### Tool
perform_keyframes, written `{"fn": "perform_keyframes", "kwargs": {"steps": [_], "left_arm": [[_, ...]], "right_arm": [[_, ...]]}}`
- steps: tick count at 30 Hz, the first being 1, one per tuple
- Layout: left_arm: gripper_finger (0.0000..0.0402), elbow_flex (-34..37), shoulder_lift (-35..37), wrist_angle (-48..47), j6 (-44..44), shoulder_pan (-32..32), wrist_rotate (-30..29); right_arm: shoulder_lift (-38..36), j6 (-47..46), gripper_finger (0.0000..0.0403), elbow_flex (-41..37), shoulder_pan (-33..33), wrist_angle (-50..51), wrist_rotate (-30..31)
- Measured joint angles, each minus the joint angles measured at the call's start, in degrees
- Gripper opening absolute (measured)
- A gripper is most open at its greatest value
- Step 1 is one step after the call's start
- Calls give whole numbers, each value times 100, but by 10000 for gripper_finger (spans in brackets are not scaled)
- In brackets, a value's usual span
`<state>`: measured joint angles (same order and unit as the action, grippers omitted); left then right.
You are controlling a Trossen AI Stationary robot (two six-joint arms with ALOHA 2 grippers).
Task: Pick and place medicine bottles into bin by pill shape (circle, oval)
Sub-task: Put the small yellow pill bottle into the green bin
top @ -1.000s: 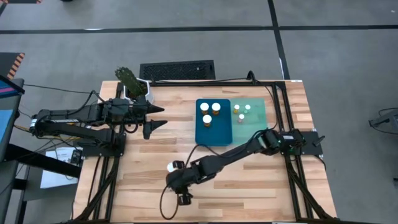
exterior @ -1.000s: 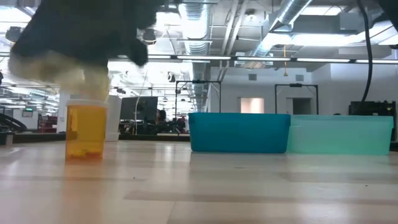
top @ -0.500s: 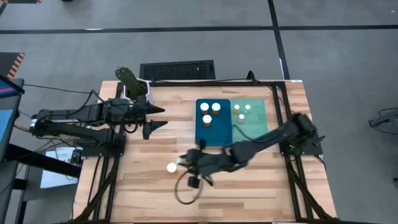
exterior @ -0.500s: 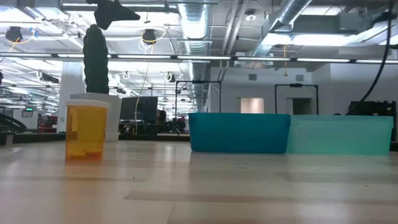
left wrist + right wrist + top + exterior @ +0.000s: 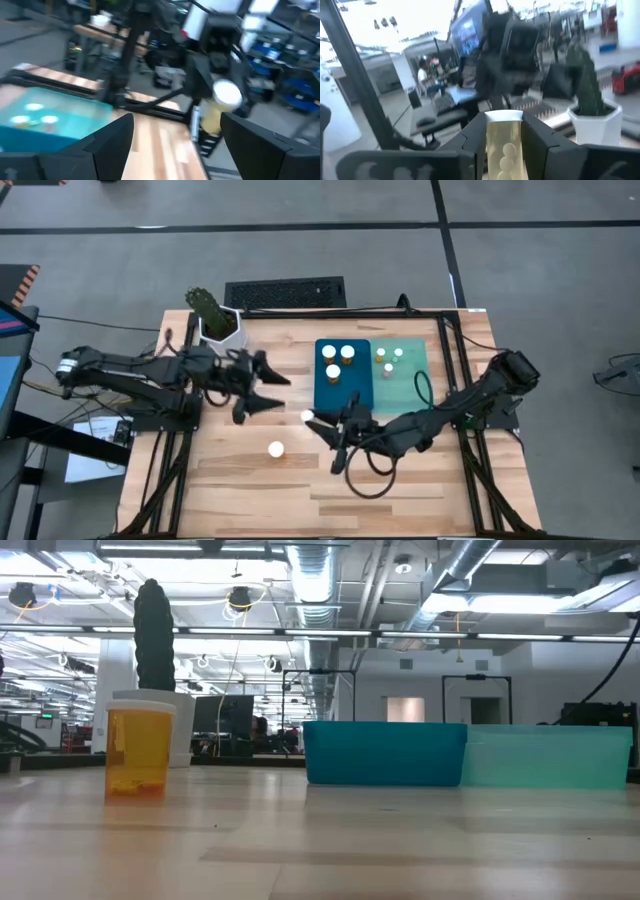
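The medicine bottle (image 5: 504, 145), amber plastic with a white cap and round pale pills inside, sits upright, pinched between the fingers of the right gripper (image 5: 322, 423), raised above the table. It looks light, rigid and smooth, likely slippery, so squeezing the straight body below the cap seems the surest hold. No label or writing is readable. Beyond the gripper lie the dark blue bin (image 5: 342, 403) and teal bin (image 5: 412, 385), each holding bottles. One bottle (image 5: 275, 449) stands nearby on the table. The left gripper (image 5: 262, 389) hovers to the side, spread wide.

Front table (image 5: 220, 490) free; lone bottle (image 5: 275, 449) mid-front
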<state>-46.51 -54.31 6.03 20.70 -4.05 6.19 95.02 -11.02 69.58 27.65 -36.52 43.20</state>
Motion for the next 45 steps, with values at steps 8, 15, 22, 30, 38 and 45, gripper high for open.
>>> {"fn": "perform_keyframes", "kwargs": {"steps": [8, 15, 22, 30, 38, 45], "left_arm": [[291, 1, -965, 1017, 3, -602, -91], [291, 1, -1531, 2362, 162, -657, -114], [291, -1, -1808, 2994, 209, -650, 104], [287, -1, -1807, 3141, 251, -650, 95], [253, -1, -1807, 3092, 216, -650, -48], [214, -1, -1807, 3074, 99, -648, -120]], "right_arm": [[4, 1071, 108, 0, -82, -950, -2], [4, 1245, 108, 7, -120, -1074, -103], [4, 1260, 108, 7, -155, -1062, -122], [7, 1242, 108, 7, -283, -1073, -277], [7, 1144, 108, 7, -386, -1072, -439], [7, 1141, 108, 7, -375, -1072, -444]]}}
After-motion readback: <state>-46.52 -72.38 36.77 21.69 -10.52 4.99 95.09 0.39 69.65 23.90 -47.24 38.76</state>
